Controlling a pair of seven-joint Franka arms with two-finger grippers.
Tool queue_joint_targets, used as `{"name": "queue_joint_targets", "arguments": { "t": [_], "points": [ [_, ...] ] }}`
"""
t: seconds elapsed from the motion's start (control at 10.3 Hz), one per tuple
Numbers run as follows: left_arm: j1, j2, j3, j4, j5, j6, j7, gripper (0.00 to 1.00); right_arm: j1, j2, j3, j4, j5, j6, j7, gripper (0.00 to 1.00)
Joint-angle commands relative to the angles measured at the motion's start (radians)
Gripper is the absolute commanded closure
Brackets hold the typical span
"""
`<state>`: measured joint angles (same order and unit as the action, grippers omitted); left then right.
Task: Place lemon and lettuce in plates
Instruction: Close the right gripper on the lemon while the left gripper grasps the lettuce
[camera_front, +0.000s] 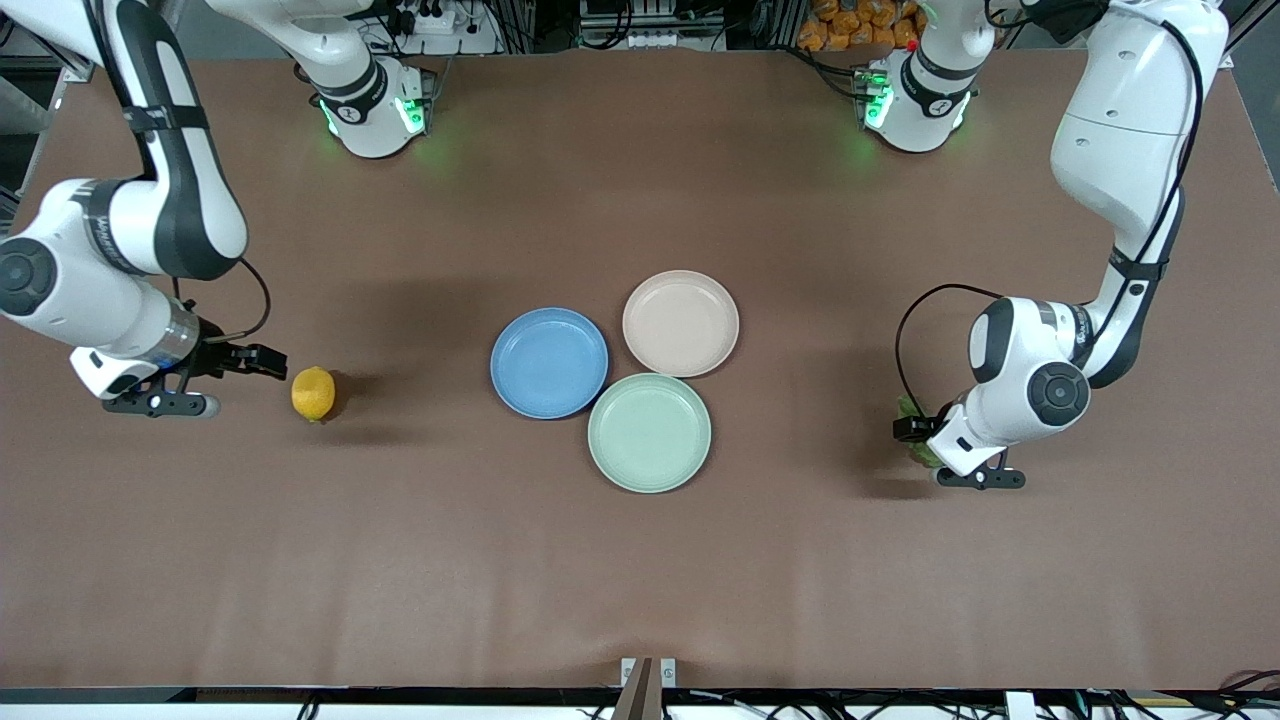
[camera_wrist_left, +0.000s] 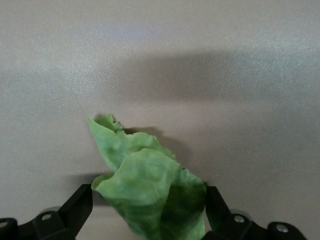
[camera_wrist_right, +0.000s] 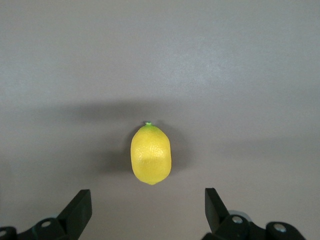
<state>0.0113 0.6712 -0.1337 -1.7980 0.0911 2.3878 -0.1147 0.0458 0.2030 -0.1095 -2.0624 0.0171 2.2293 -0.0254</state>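
The yellow lemon (camera_front: 313, 393) lies on the brown table toward the right arm's end. My right gripper (camera_front: 266, 362) is open beside it, well above the table. In the right wrist view the lemon (camera_wrist_right: 151, 154) lies just ahead of the open gripper (camera_wrist_right: 148, 210), outside the fingers. The green lettuce (camera_front: 922, 452) lies toward the left arm's end, mostly hidden under my left gripper (camera_front: 914, 431). In the left wrist view the lettuce (camera_wrist_left: 145, 185) sits between the wide-open fingers (camera_wrist_left: 80, 206) of the left gripper (camera_wrist_left: 148, 212). The blue plate (camera_front: 549, 362) and beige-pink plate (camera_front: 681, 323) are both empty.
A mint-green plate (camera_front: 650, 432) sits nearer the front camera, touching the blue and beige-pink plates at mid-table. The arm bases stand along the table edge farthest from the front camera.
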Motion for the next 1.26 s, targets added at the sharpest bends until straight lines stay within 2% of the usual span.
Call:
{"name": "queue_joint_targets", "arguments": {
  "t": [0.0, 0.1, 0.19, 0.49, 0.97, 1.17],
  "points": [
    [0.006, -0.01, -0.004, -0.014, 0.024, 0.014, -0.002, 0.02, -0.007, -0.007, 0.007, -0.076, 0.003, 0.09, -0.011, 0.0],
    [0.006, -0.019, -0.004, -0.018, 0.021, 0.014, -0.008, 0.74, -0.007, 0.015, 0.007, -0.077, 0.003, 0.098, -0.011, 0.0],
    [0.001, -0.022, -0.004, -0.02, 0.024, 0.014, -0.025, 1.0, -0.004, 0.035, 0.007, -0.077, 0.003, 0.108, -0.01, 0.0],
    [-0.004, -0.062, -0.004, -0.04, 0.025, 0.013, -0.025, 1.0, -0.001, 0.108, 0.008, -0.076, 0.003, 0.173, -0.011, 0.0],
    [-0.017, -0.221, -0.027, -0.118, 0.024, -0.005, -0.04, 1.0, 0.006, 0.182, 0.008, -0.076, 0.003, 0.24, -0.01, 0.0],
    [-0.016, -0.283, -0.066, -0.165, 0.024, -0.009, -0.052, 1.0, 0.005, 0.205, 0.01, -0.077, 0.003, 0.274, -0.01, 0.0]
  ]
}}
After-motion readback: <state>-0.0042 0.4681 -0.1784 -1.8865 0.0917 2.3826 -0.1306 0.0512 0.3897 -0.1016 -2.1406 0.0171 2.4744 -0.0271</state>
